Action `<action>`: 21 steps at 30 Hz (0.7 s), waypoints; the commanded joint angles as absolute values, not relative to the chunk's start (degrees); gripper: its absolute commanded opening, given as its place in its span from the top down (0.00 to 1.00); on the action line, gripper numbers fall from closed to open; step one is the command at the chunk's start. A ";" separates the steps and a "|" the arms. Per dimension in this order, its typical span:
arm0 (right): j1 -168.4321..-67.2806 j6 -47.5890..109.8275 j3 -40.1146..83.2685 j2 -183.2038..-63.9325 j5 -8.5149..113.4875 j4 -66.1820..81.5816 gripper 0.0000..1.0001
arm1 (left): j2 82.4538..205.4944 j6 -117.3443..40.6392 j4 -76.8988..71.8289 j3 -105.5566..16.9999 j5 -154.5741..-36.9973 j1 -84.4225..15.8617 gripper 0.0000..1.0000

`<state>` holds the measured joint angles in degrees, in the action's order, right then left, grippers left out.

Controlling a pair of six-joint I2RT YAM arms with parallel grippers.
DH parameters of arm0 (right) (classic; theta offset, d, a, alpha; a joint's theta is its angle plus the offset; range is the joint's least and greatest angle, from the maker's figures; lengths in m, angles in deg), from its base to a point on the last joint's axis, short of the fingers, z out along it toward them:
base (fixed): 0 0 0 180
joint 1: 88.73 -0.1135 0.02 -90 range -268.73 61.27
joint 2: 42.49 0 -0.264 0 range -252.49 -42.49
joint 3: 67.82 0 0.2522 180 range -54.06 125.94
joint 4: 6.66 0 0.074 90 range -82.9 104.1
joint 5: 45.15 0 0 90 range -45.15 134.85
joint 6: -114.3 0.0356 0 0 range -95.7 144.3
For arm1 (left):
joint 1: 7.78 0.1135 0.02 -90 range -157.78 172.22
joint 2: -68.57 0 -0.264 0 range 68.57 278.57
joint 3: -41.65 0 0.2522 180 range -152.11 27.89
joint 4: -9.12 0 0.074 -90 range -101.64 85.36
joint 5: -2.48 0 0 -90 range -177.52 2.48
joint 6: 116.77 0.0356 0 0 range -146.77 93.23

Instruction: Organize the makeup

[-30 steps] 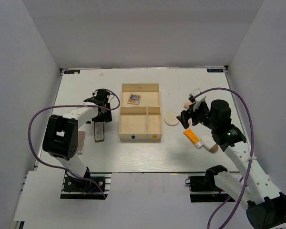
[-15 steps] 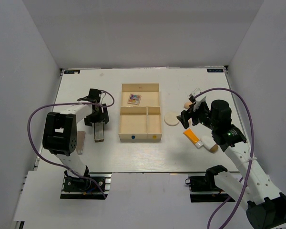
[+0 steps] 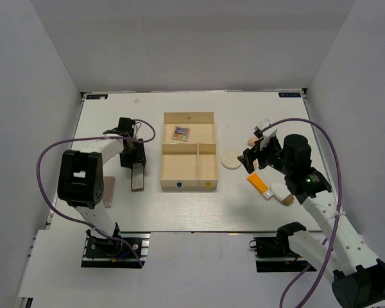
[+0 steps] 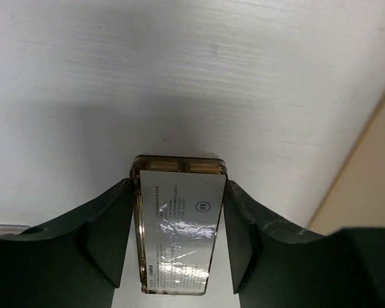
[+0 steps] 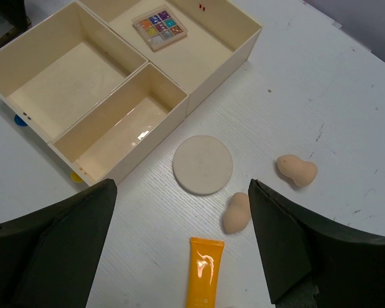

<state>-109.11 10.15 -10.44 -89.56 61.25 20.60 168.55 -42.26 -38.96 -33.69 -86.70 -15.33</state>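
Note:
A flat grey-brown palette (image 4: pixel 178 224) with a white label lies on the table left of the tray, also visible from above as the palette (image 3: pixel 138 176). My left gripper (image 4: pixel 178 186) is shut on it, a finger against each long side. A second palette (image 3: pixel 107 190) lies beside the left arm. My right gripper (image 5: pixel 183 192) hangs open above the cream round pad (image 5: pixel 203 164), two peach sponges (image 5: pixel 236 213) (image 5: pixel 297 169) and the orange tube (image 5: pixel 204 282). The white brown-capped bottle (image 3: pixel 281 192) lies by the tube (image 3: pixel 258 184).
The pale wooden tray (image 3: pixel 162 167) sits mid-table, its rim (image 5: pixel 189 96) showing in the right wrist view. A small colourful eyeshadow set (image 5: pixel 159 27) lies in its back compartment. The two front compartments hold nothing. White walls enclose the table.
My left gripper's fingers have come together onto the palette's sides, and the palette has shifted and turned slightly. The right arm has not moved.

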 commanded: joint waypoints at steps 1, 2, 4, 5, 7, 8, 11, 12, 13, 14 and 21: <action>-109.56 9.98 -10.02 -88.89 60.84 18.09 0.11 | 162.62 -42.15 -39.09 -36.53 -92.00 -15.25 0.73; -109.56 9.98 -10.11 -88.89 60.75 18.09 0.11 | 161.83 -42.33 -39.00 -37.06 -92.35 -15.95 0.75; -109.47 9.98 -10.02 -89.33 60.49 17.92 0.11 | 159.98 -42.59 -39.18 -39.16 -93.67 -15.95 0.76; -109.38 9.98 -10.11 -89.59 60.32 18.00 0.11 | 159.71 -42.94 -39.18 -40.39 -93.85 -16.56 0.77; -109.56 10.07 -10.02 -89.86 60.05 17.91 0.11 | 159.45 -43.38 -39.18 -43.99 -94.55 -16.57 0.80; -109.56 9.98 -10.02 -90.30 59.96 17.83 0.11 | 159.53 -44.17 -38.74 -45.22 -96.03 -16.57 0.80; -109.47 9.98 -10.02 -90.82 59.61 17.91 0.11 | 160.50 -46.10 -36.46 -49.88 -99.98 -17.09 0.80; -109.65 9.89 -10.02 -91.00 59.44 17.91 0.11 | 160.94 -46.72 -35.59 -50.76 -100.79 -17.10 0.80; -109.65 9.89 -10.02 -91.26 59.26 17.74 0.11 | 162.07 -47.94 -33.23 -52.16 -101.75 -17.62 0.80; -109.65 9.89 -10.02 -91.44 59.26 17.65 0.11 | 162.87 -48.74 -31.81 -52.53 -104.02 -17.62 0.80; -109.65 9.71 -10.11 -91.97 59.17 17.74 0.11 | 171.13 -56.82 -18.98 -55.08 -110.46 -20.69 0.78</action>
<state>-109.40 10.15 -10.44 -91.89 59.72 20.27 169.14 -51.94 -25.87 -54.02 -105.52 -19.09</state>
